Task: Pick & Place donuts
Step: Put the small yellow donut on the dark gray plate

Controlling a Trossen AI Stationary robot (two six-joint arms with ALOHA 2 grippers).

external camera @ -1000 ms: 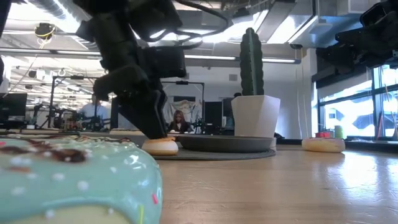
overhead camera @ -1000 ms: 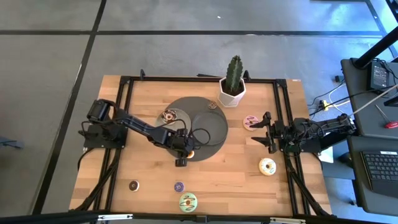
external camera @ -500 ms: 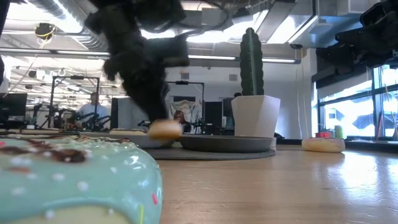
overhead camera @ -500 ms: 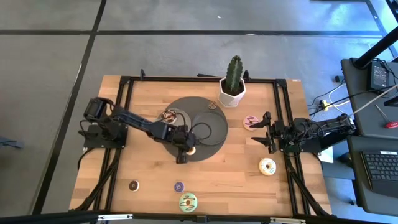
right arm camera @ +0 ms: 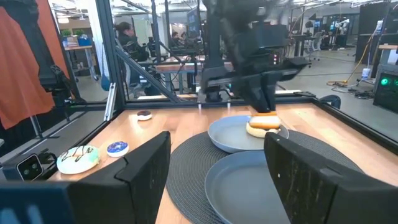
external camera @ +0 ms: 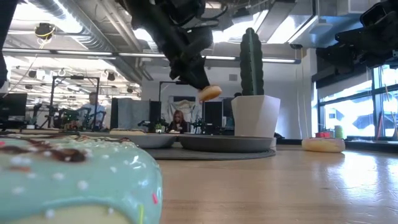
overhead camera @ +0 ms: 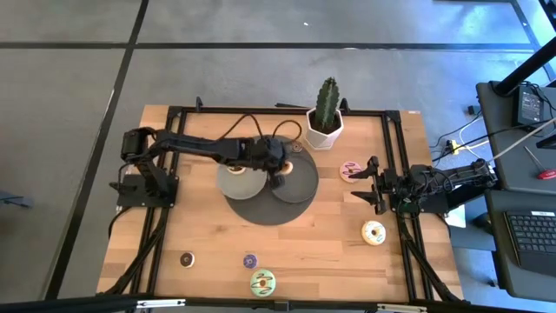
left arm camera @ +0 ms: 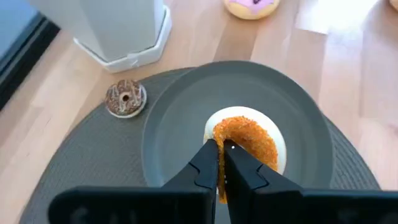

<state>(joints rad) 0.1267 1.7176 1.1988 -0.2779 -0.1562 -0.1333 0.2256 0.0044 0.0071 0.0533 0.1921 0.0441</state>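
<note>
My left gripper [overhead camera: 279, 174] is shut on an orange-iced donut [left arm camera: 247, 142] and holds it above the right grey plate [left arm camera: 298, 130]. The low view also shows this donut [external camera: 209, 93], high above the plates. A mini brown donut [left arm camera: 125, 98] lies on the dark round mat [overhead camera: 261, 209]. A pink donut [overhead camera: 351, 169], a white donut [overhead camera: 373, 232], a green donut [overhead camera: 262, 281], a mini blue donut [overhead camera: 250, 260] and a mini brown donut [overhead camera: 187, 258] lie on the table. My right gripper [right arm camera: 230, 180] is open and empty at the table's right edge. My left gripper pinches the orange donut's rim [left arm camera: 225, 148] between its two fingers, on the side nearest the wrist. The fingers slant down from the table's left. The donut is lifted clear, about level, sticking out past the fingertips above the plate.
A cactus in a white pot [overhead camera: 326, 126] stands at the far edge beside the mat. A second grey plate [overhead camera: 236, 181] lies left of the first, partly under my left arm. Black rails run along the table's left and right sides.
My left gripper has risen from the mat's near edge and gone toward the far edge and the right, carrying the orange donut. The donut has been lifted clear of the mat and now hangs high over the right plate.
</note>
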